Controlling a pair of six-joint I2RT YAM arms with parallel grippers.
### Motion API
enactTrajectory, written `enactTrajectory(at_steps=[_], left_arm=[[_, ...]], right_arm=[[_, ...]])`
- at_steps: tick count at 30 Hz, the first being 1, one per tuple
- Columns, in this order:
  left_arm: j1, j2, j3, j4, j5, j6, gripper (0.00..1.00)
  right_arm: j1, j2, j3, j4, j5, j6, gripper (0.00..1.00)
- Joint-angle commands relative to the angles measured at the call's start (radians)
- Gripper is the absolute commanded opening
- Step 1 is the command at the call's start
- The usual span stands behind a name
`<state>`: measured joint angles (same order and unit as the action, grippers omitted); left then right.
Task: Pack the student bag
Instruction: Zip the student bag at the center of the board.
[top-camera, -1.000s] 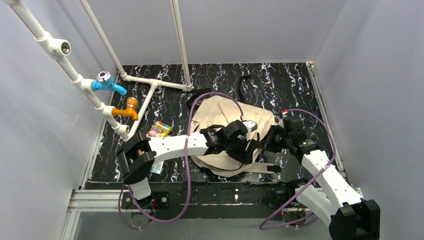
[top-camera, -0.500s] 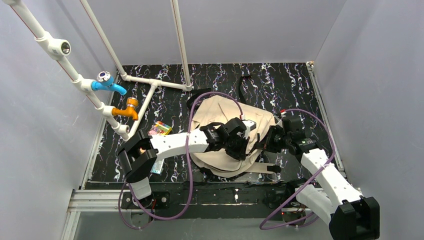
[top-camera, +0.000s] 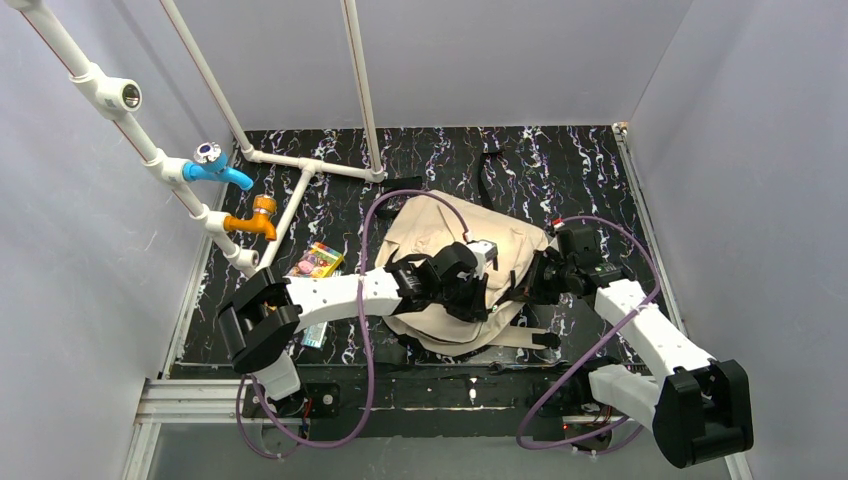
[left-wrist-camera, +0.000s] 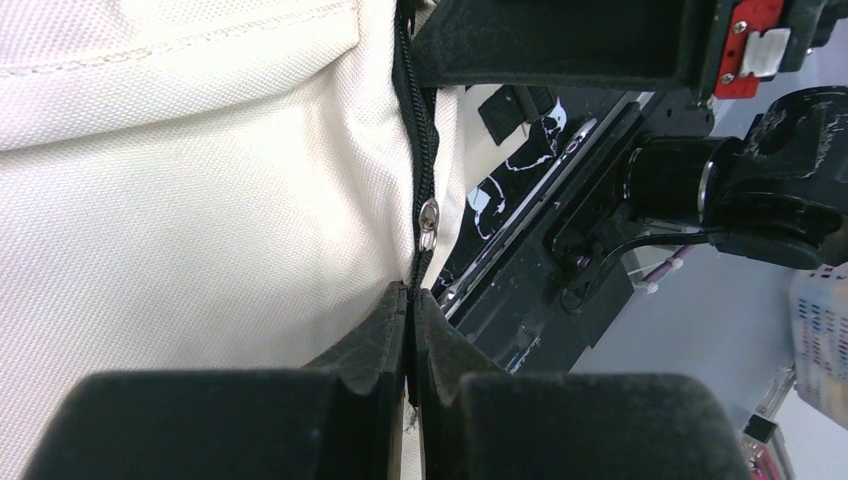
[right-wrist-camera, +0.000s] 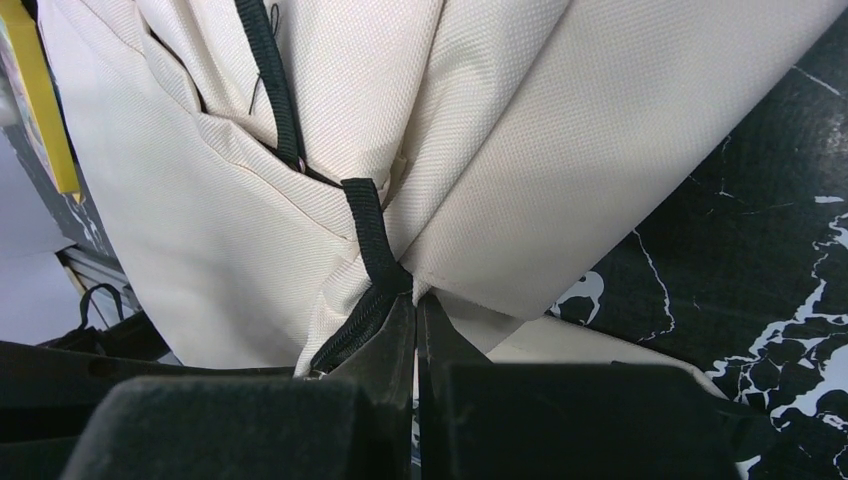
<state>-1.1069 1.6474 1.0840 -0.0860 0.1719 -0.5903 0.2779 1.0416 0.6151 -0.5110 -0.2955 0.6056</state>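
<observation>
Student bag (top-camera: 440, 225) lies on the tabletop (top-camera: 560, 160) between my arms. Left pincer (left-wrist-camera: 412, 300) has just snapped closed on its zipper pull tab; right pincer (right-wrist-camera: 415, 305) pinches the black webbing tab (right-wrist-camera: 368, 225). I reckon unzipping comes next.

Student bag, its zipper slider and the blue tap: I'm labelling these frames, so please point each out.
student bag (top-camera: 430, 225), top view, bare beige fabric at its far side.
zipper slider (left-wrist-camera: 428, 214), left wrist view, its silver metal body.
blue tap (top-camera: 222, 172), top view, its blue body.
</observation>
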Motion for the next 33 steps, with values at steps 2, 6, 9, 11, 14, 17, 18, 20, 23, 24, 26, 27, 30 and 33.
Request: enactTrajectory(at_steps=[2,6,9,11,14,17,18,20,23,24,26,27,30,33], left_arm=[[-0.006,-0.086,-0.055,-0.058,0.105,-0.057,0.0],[0.015,-0.014,0.013,-0.114,0.141,-0.071,0.03],[0.02,0.013,0.059,-0.158,0.146,-0.061,0.07],[0.021,0.004,0.055,-0.139,0.149,-0.059,0.05],[0.026,0.01,0.067,-0.141,0.165,-0.063,0.06],[0.028,-0.001,0.064,-0.151,0.163,-0.068,0.26],[0.028,-0.014,0.049,-0.141,0.161,-0.071,0.33],[0.028,-0.042,0.02,-0.136,0.147,-0.068,0.42],[0.027,-0.083,-0.026,-0.135,0.128,-0.058,0.48],[0.027,-0.095,-0.038,-0.133,0.125,-0.056,0.49],[0.025,-0.109,-0.054,-0.125,0.121,-0.052,0.51],[0.025,-0.114,-0.06,-0.122,0.117,-0.054,0.52],[0.025,-0.126,-0.064,-0.107,0.124,-0.055,0.52],[0.025,-0.123,-0.056,-0.113,0.119,-0.06,0.52]], right_arm=[[-0.036,-0.006,0.053,0.091,0.129,-0.102,0.01],[-0.036,-0.028,0.049,0.098,0.085,-0.107,0.01],[-0.035,-0.017,0.064,0.047,0.082,-0.114,0.01],[-0.035,-0.015,0.074,0.017,0.075,-0.126,0.01],[-0.034,-0.027,0.088,-0.021,0.062,-0.137,0.01],[-0.033,-0.03,0.125,-0.106,0.055,-0.157,0.22],[-0.031,-0.037,0.139,-0.139,0.059,-0.163,0.3],[-0.019,-0.06,0.158,-0.193,0.073,-0.171,0.43],[0.019,-0.058,0.208,-0.27,0.142,-0.193,0.57],[0.045,-0.051,0.218,-0.284,0.163,-0.201,0.61],[0.085,-0.028,0.224,-0.269,0.2,-0.202,0.68],[0.099,-0.018,0.23,-0.252,0.211,-0.204,0.69],[0.109,0.023,0.253,-0.177,0.242,-0.212,0.69],[0.109,0.076,0.263,-0.104,0.258,-0.234,0.69]])
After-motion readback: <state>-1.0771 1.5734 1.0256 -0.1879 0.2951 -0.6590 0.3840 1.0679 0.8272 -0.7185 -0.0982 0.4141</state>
